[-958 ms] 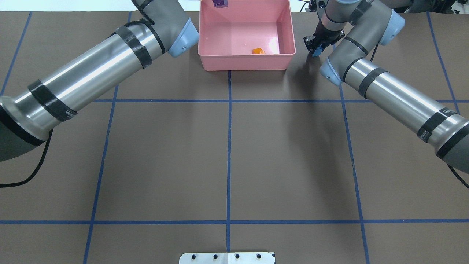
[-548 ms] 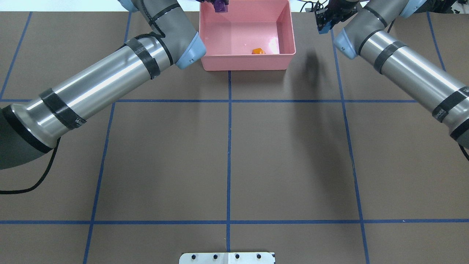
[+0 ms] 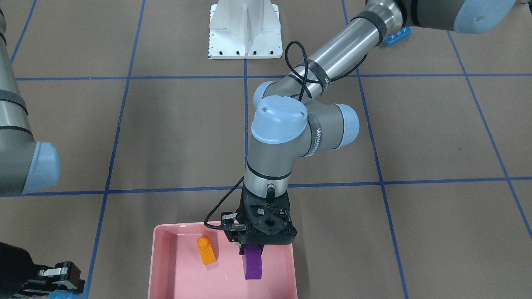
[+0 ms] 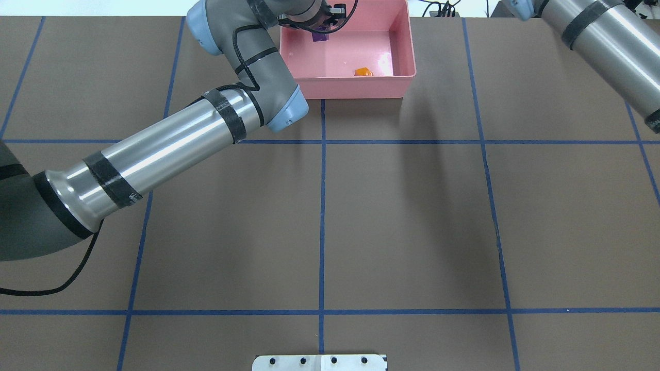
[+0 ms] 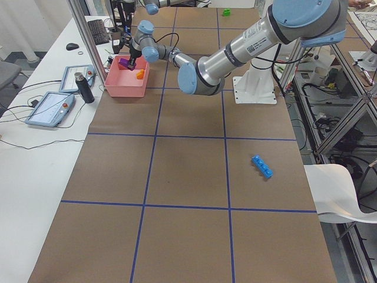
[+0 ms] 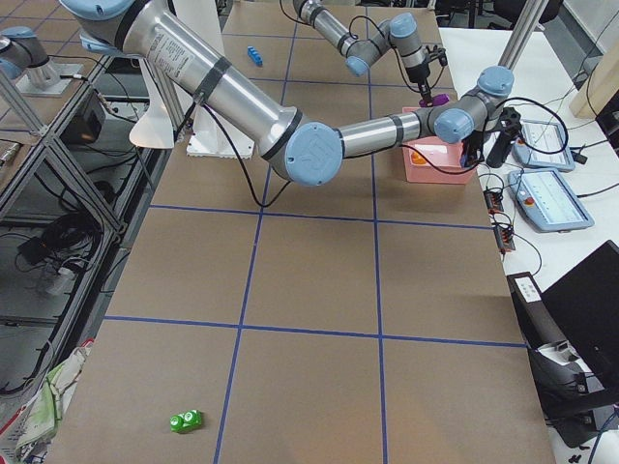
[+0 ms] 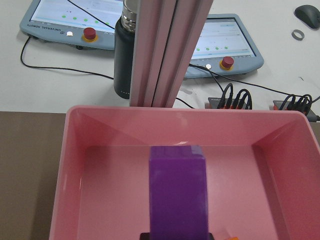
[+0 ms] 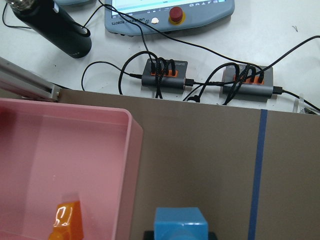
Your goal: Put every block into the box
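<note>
The pink box stands at the table's far edge, with the orange sloped block lying inside. My left gripper hangs over the box's inside, shut on the purple wedge, which shows at the bottom middle of the left wrist view. My right gripper is out of the overhead view. It is shut on the blue one-stud cube and holds it above the table just outside the box's wall. The long blue bar and the green block lie far from the box.
The white pedestal base stands at the robot's side of the table. Beyond the far edge are a black bottle, pendant screens, cable hubs and a metal post.
My left arm has moved down, bringing the purple wedge lower over the box's inside. My right arm has moved up and away with the blue cube, and its gripper has left the overhead view.
</note>
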Available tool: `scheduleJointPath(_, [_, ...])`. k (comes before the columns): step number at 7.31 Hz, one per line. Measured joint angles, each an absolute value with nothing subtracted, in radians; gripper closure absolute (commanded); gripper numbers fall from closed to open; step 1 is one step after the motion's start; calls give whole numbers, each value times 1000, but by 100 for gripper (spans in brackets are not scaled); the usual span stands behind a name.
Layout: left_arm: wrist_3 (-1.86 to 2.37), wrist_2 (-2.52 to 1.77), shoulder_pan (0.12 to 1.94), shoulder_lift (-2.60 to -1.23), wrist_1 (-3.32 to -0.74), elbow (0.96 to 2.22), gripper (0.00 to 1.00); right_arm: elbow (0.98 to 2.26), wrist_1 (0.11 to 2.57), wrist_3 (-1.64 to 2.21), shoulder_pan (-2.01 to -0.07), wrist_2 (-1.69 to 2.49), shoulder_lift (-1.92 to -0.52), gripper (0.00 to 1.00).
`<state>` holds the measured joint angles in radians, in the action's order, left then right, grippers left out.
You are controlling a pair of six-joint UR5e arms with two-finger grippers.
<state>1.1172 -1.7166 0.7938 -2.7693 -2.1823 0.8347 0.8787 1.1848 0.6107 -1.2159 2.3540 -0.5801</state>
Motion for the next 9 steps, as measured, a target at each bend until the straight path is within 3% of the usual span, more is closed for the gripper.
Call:
scheduleJointPath(3, [1153,-1738,807,-2768,-2171,840,1,884,1221,659,-1192,2353,-520,100])
scheduleJointPath(5, [1091,-1874,847,-2755,-2007,918,1,881,1218,679,-1128,2256,-486,100])
scheduleJointPath(7, [924,-1953,870,-2650,-1679,1196,1,880,1213,702,-1062,2133,-471,100])
scheduleJointPath(9, [760,-1968,873,-2452,-1438,1512,1,852,1171,710,-998,2013,-464,100])
